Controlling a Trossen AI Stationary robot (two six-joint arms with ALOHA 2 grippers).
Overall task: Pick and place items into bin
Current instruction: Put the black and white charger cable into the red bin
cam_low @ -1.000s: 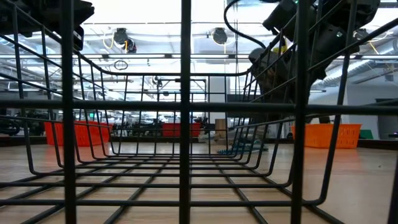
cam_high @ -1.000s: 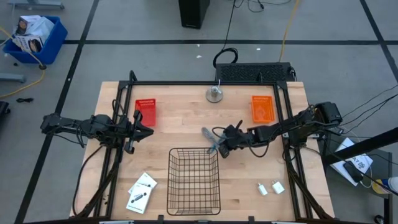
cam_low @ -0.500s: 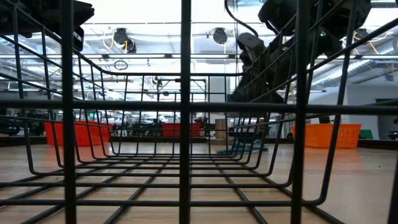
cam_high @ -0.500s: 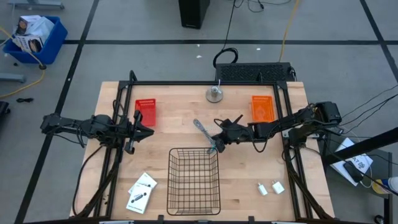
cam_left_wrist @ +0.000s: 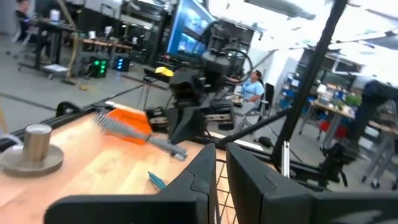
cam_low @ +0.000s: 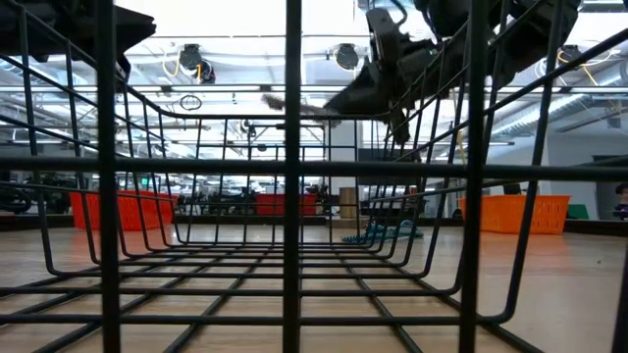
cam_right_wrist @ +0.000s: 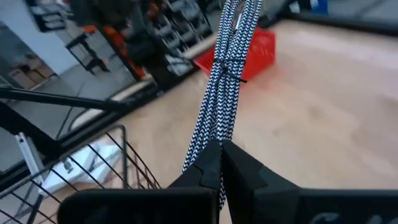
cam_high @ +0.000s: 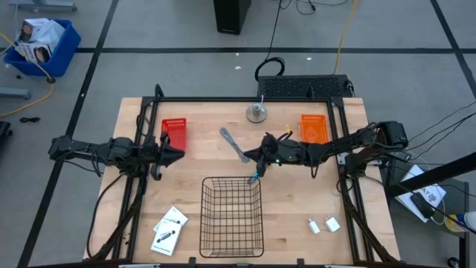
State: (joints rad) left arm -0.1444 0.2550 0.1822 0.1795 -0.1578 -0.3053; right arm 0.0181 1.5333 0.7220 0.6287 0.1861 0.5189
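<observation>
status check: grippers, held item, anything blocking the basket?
Right gripper shut on braided cable, lifted behind wire basket. Left gripper shut, idle beside red bin. Nothing blocking basket.

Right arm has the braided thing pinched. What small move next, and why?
Probably carry it toward the wire bin and a little more to the left before opening. The right gripper holds the black-and-white braided item lifted above the table, but it hangs just beyond the bin's far rim, so releasing now would likely miss. The left gripper waits near the red tray.
</observation>
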